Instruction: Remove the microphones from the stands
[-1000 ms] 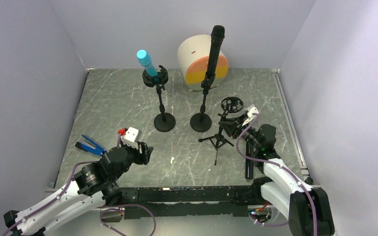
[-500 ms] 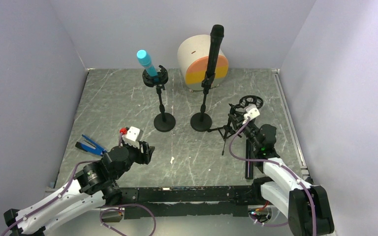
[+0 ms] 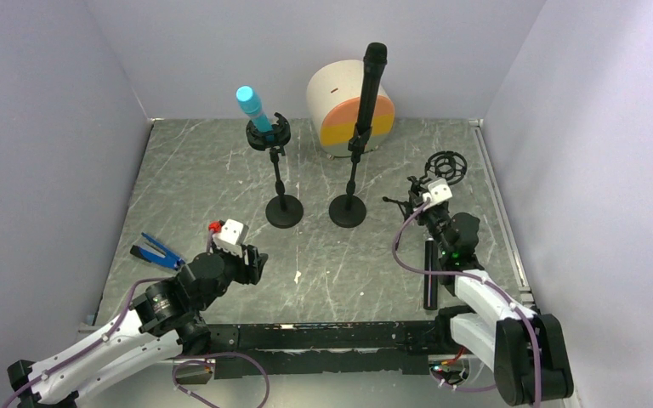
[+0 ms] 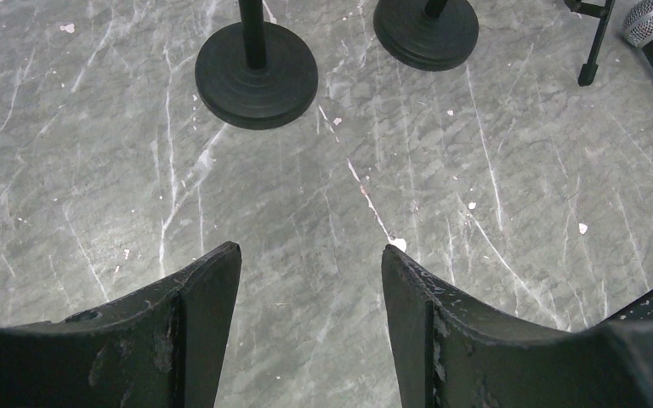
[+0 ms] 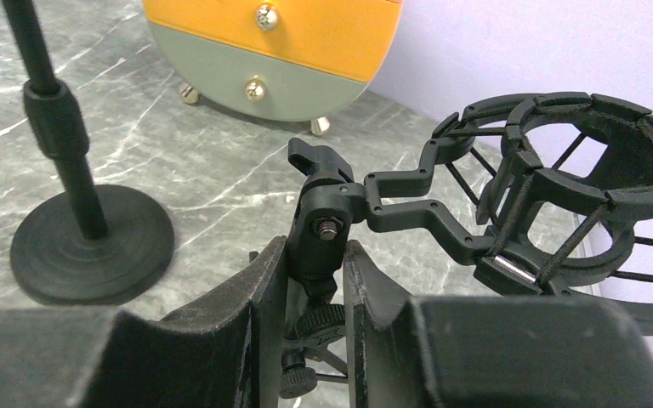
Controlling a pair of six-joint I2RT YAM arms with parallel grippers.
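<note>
Swung back and to the right since a second ago: the stand, pinched at its swivel joint by the right pincer. The freed microphone lies flat on the grey marbled counter, just on the near side of that pincer and apart from it. It has a slim black barrel and a silver mesh head. The stand is black, with a round corded shock mount. The left pincer is spread and holds nothing.

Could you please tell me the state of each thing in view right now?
Blue microphone: mounted, tilted.
Tall microphone: mounted, upright.
Loose microphone: lying on the table.
Tripod stand: mount empty, held.
Right gripper: shut on tripod stand.
Left gripper: open, empty.
Drawers: closed.
</note>
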